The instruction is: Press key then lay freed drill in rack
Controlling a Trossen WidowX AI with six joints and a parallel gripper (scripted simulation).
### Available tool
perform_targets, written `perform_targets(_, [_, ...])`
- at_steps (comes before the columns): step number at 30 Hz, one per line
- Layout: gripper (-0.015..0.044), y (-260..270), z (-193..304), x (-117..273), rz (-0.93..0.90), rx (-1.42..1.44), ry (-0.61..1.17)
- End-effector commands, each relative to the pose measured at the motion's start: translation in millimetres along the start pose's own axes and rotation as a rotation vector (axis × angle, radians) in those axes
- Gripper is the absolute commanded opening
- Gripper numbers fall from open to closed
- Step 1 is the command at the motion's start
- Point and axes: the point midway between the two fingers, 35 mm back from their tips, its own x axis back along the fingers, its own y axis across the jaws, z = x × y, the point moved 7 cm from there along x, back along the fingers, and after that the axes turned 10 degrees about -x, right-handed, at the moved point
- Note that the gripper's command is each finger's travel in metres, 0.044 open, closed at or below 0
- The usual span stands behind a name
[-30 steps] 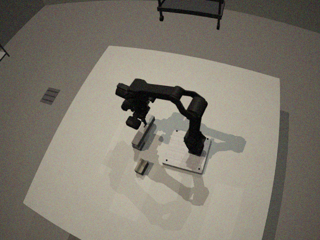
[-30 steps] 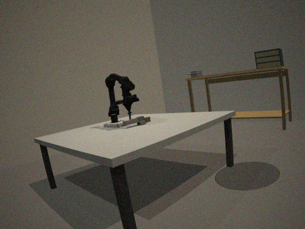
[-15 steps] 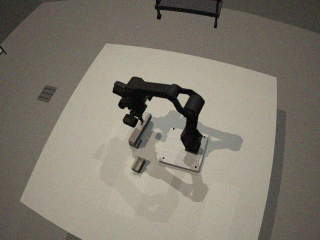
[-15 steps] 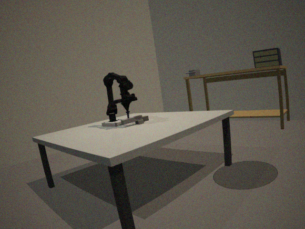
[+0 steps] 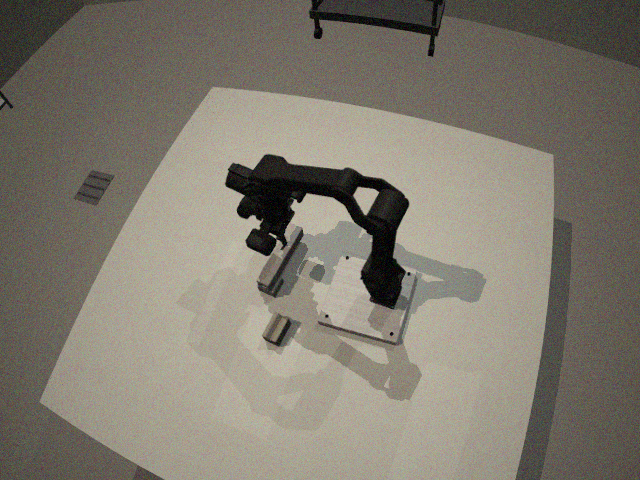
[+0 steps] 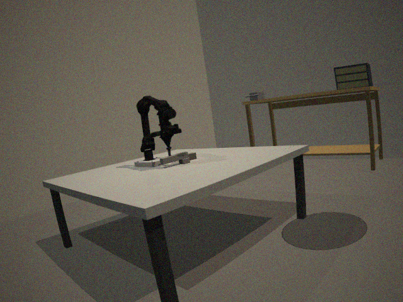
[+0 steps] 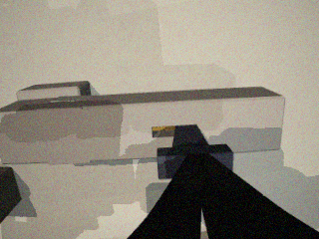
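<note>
A long pale block [image 5: 292, 249] [image 6: 171, 158] [image 7: 249, 112] lies on the table. The wrist view shows a small yellow piece [image 7: 159, 128] at a slot in it, partly hidden by the fingers. A lower block [image 7: 47, 93] sits against its far side at the left. A small two-tone block [image 5: 277, 330] lies apart, off the long block's near end. Which of these are key, drill and rack I cannot tell. My gripper [image 5: 283, 242] [image 6: 169, 154] [image 7: 197, 163] is shut and empty, pointing down at the long block beside the slot; contact is unclear.
The arm's base plate [image 5: 343, 304] [image 6: 140, 164] stands beside the long block. A dark object [image 7: 7, 191] shows at the wrist view's lower left edge. All lie on the white table [image 5: 465, 206] [image 6: 123, 188]. A wooden bench [image 6: 302, 96] stands behind.
</note>
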Motion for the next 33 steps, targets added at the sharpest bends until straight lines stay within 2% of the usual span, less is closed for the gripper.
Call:
perform_targets(1, [0.0, 3.7, 2.1, -24.5, -0.004, 0.004, 0.067])
perform_targets(10, [0.0, 4.2, 1.9, -26.9, -0.004, 0.004, 0.067])
perform_targets(14, [0.0105, 3.8, -3.2, -9.0, -0.003, 0.004, 0.066])
perform_targets(21, [0.0289, 1.0, -10.4, 53.1, -0.003, 0.004, 0.066])
perform_targets(25, [0.0394, 0.9, -10.4, 54.7, -0.003, 0.004, 0.066])
perform_targets(26, [0.042, 3.4, -7.9, 44.5, -0.001, 0.02, 0.055])
perform_targets(27, [0.044, 10.1, -8.6, 41.0, -0.005, 0.084, 0.055])
perform_targets(33, [0.044, 93.7, -0.6, -1.2, -0.053, 0.845, 0.04])
